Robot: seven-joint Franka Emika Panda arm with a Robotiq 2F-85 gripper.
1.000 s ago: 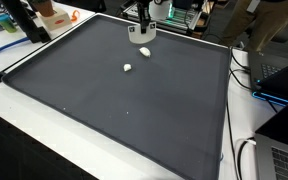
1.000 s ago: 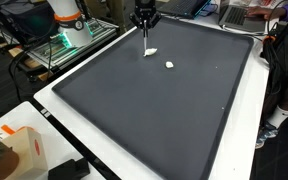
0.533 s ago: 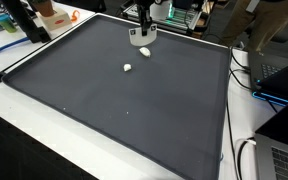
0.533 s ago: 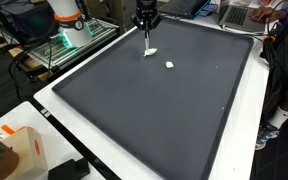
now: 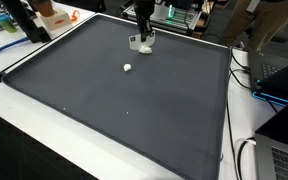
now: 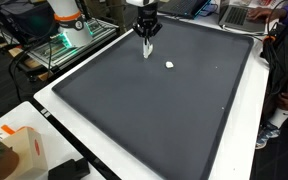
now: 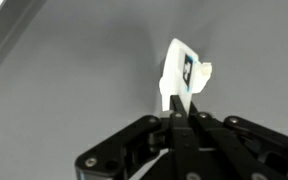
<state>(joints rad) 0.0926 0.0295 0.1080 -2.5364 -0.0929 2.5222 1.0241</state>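
Note:
My gripper (image 7: 180, 112) is shut on a flat white piece (image 7: 181, 72) with a bit of blue and dark print. The piece sticks out past the fingertips, just above the dark grey mat (image 7: 74, 90). In both exterior views the gripper (image 5: 142, 36) (image 6: 147, 36) hangs over the far end of the mat, and the white piece (image 5: 141, 43) shows at its tips. A small white lump (image 5: 127, 68) (image 6: 169, 65) lies on the mat a short way off, apart from the gripper.
The mat (image 5: 134, 110) covers most of the white table (image 5: 14, 130). An orange and white item (image 5: 54, 14) and a black stand sit at one far corner. Cables and a laptop (image 5: 284, 150) lie along one side; a green-lit device (image 6: 69, 40) stands beyond the mat.
The white piece in the shut jaws has come down nearer the mat. The small lump has not moved.

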